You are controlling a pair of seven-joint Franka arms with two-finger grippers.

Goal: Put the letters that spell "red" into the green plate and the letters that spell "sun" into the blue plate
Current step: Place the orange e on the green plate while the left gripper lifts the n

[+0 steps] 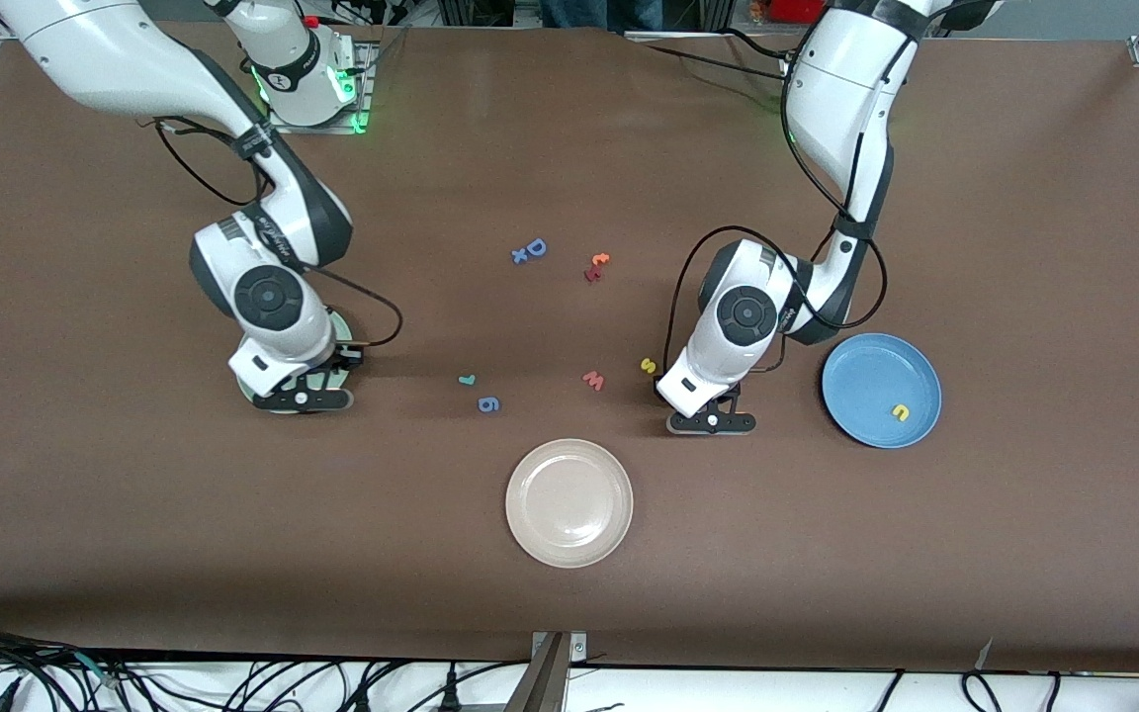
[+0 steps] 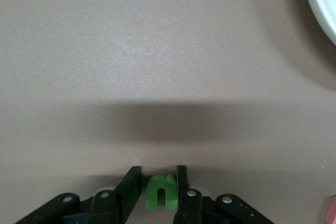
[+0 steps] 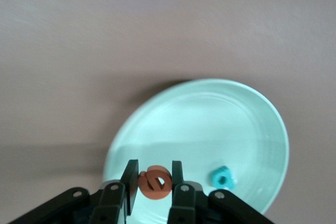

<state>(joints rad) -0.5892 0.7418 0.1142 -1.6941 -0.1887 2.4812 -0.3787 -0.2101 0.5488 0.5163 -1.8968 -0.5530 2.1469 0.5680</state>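
1. two arms reach down over the brown table [image 1: 1024, 198].
2. three plates lie on it: the white plate [image 1: 569, 502] nearest the front camera, the blue plate [image 1: 881, 390] toward the left arm's end, and the green plate [image 3: 210, 129] toward the right arm's end, mostly hidden under the right arm.
3. the right end effector [image 3: 154, 179] hangs over the green plate, fingers clamped on the orange e [image 3: 154, 183]; the teal d [image 3: 221, 177] lies in that plate.
4. the left end effector [image 2: 160, 184] is down at the table between the white and blue plates, fingers close on either side of the green n [image 2: 160, 191]; whether they grip it, i cannot tell.
5. a yellow u [image 1: 900, 411] lies in the blue plate.
6. the yellow s [image 1: 648, 366] lies just beside the left arm; the teal r [image 1: 467, 379] lies by the blue g [image 1: 488, 403].
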